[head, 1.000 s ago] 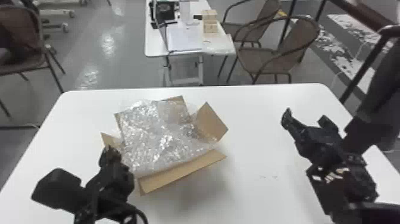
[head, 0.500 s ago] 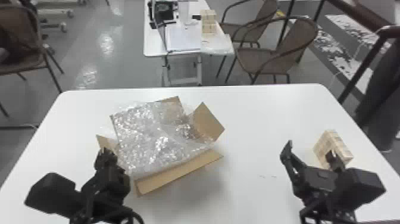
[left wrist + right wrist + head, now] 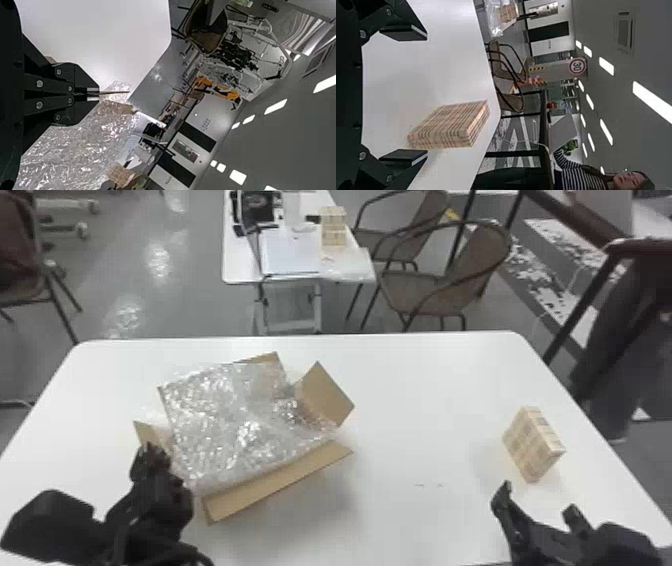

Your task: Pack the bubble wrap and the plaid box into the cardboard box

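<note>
At the left of the table in the head view is the open cardboard box [image 3: 280, 485], with crinkled bubble wrap [image 3: 235, 425] spread over its opening. My left gripper [image 3: 150, 452] is at the box's left flap. In the left wrist view, my left gripper [image 3: 93, 93] is shut on that thin cardboard edge, beside the bubble wrap [image 3: 79, 150]. The plaid box [image 3: 532, 445] stands at the table's right side. Just nearer than it is my right gripper [image 3: 537, 501]. In the right wrist view, my right gripper [image 3: 424, 95] stands open, short of the plaid box [image 3: 451, 124].
The white table [image 3: 425, 390] has free room between the cardboard box and the plaid box. Beyond it stand a smaller table [image 3: 235, 265] with items on it and brown chairs [image 3: 420, 290]. A dark railing [image 3: 580, 305] runs past the right edge.
The head view has turned slightly right. My right gripper has drawn back toward the near edge, and the plaid box has come into view. My left gripper has stayed at the flap.
</note>
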Motion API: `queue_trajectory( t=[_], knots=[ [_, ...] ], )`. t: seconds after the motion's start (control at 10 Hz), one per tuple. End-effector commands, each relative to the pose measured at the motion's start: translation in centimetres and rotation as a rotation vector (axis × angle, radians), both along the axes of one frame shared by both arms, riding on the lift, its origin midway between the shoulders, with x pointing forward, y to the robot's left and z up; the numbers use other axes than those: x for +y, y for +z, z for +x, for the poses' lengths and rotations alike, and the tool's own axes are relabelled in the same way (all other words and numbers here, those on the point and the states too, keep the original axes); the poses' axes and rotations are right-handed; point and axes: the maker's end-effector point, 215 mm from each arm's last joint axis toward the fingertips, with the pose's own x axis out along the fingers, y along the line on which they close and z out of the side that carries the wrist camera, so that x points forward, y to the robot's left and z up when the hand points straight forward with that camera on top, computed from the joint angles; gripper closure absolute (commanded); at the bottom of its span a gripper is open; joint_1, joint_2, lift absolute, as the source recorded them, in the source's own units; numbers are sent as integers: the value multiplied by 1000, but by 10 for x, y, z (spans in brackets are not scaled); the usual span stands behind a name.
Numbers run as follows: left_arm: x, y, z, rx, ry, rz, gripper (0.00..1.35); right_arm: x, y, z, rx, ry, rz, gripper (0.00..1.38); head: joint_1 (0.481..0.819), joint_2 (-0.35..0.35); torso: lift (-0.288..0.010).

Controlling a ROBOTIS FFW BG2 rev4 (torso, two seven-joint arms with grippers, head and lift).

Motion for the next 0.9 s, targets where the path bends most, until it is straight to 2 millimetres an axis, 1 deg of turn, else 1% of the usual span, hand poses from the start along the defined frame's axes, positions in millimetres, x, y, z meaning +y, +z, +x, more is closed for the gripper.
queue_trajectory(
  t=[0.0, 0.2, 0.3, 0.5, 0.7, 0.8],
  knots=[
    [1, -1, -1, 1, 2, -1, 1219, -39, -15, -5, 42, -62, -30, 245, 695, -95, -99],
    [2, -1, -2, -3, 6, -5, 1219, -80, -23, 13, 74, -98, -36, 245, 695, -166, -99],
    [2, -2, -2, -2, 5, -5, 1219, -86, -30, 28, 86, -42, -20, 245, 695, -188, -99],
    [2, -1, -2, -8, 6, -8, 1219, -78, -33, 49, 99, 19, -25, 243, 695, -198, -99],
    [3, -2, -2, -9, 8, -10, 1219, -71, -45, 60, 121, 56, -2, 243, 695, -192, -99],
    [2, -1, -1, -12, 5, -12, 1219, -71, -49, 66, 130, 84, 8, 245, 695, -185, -99]
  ],
)
